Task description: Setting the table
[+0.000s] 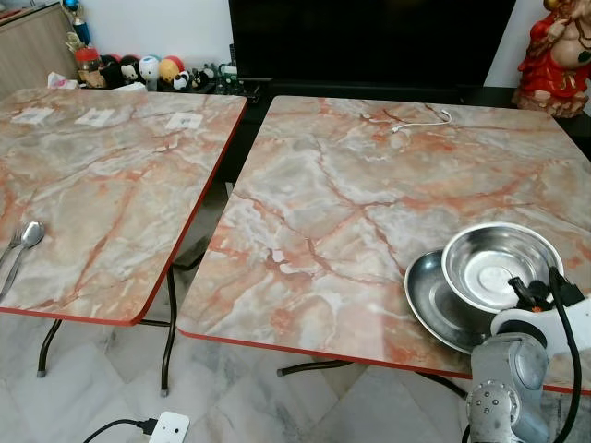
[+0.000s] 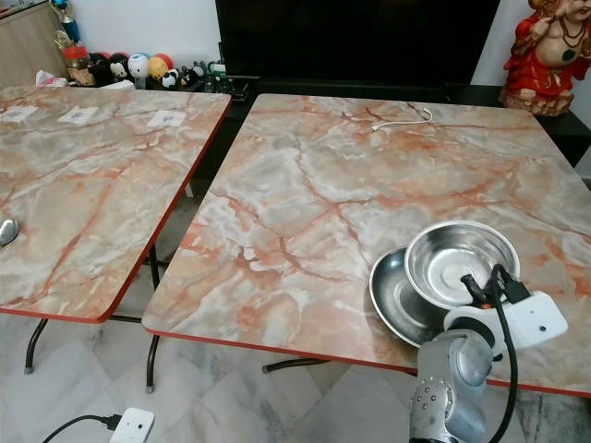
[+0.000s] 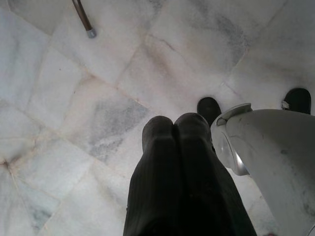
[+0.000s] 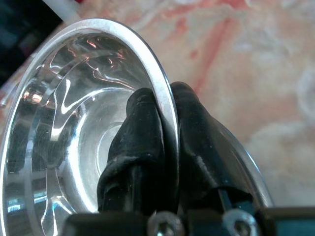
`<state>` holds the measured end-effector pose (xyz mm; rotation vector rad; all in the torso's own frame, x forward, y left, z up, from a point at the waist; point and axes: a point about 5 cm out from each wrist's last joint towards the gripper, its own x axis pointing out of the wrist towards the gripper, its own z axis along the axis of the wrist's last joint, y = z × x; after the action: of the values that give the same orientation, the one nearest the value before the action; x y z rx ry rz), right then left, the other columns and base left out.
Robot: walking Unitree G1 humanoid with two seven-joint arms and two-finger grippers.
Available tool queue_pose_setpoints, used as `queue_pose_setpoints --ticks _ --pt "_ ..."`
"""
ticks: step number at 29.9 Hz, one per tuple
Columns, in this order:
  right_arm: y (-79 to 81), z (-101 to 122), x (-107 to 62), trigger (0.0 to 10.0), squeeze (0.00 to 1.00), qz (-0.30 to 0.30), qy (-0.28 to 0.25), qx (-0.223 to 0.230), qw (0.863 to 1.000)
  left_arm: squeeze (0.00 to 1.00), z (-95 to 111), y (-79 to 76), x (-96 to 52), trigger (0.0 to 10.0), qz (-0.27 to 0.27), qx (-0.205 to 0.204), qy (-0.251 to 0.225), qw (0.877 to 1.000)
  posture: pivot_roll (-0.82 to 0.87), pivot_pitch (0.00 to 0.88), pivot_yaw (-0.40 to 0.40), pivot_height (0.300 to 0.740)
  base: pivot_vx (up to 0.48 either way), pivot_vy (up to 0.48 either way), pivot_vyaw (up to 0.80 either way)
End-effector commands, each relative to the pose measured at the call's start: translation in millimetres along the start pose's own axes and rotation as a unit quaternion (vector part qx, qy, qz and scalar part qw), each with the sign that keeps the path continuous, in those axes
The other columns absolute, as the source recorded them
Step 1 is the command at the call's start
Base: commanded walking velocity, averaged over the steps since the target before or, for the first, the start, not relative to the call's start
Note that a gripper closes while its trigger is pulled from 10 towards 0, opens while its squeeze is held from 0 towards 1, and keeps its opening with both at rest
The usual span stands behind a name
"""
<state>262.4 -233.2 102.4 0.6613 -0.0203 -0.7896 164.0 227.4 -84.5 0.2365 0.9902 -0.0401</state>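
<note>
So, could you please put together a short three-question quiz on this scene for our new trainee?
1. True or false: the right gripper pinches the rim of the steel bowl.
2. What does the bowl sit on? A) a steel plate B) the floor C) a napkin
3. Fill in: the spoon lies on the ____ table.

Key: 1. True, one finger inside the rim and one outside. 2. A, over the plate at the near edge of the right table. 3. Left. The left gripper hangs shut above the floor.
</note>
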Motion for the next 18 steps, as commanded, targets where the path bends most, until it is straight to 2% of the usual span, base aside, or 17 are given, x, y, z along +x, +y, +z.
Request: queue_pose_setpoints --ticks 1,18 --pt "-1.3 -14.8 -12.2 10.0 0.00 -0.014 0.032 0.021 0.999 0.00 -1.9 1.3 -0.5 10.0 -0.001 0.003 0.004 1.000 0.04 0.000 -0.014 0.740 0.000 0.000 0.00" --pt "-2.2 -20.1 -24.7 10.0 0.00 -0.016 0.068 0.000 0.998 0.00 -2.1 1.1 -0.5 10.0 -0.002 0.004 0.005 1.000 0.04 0.000 -0.021 0.740 0.000 0.000 0.00"
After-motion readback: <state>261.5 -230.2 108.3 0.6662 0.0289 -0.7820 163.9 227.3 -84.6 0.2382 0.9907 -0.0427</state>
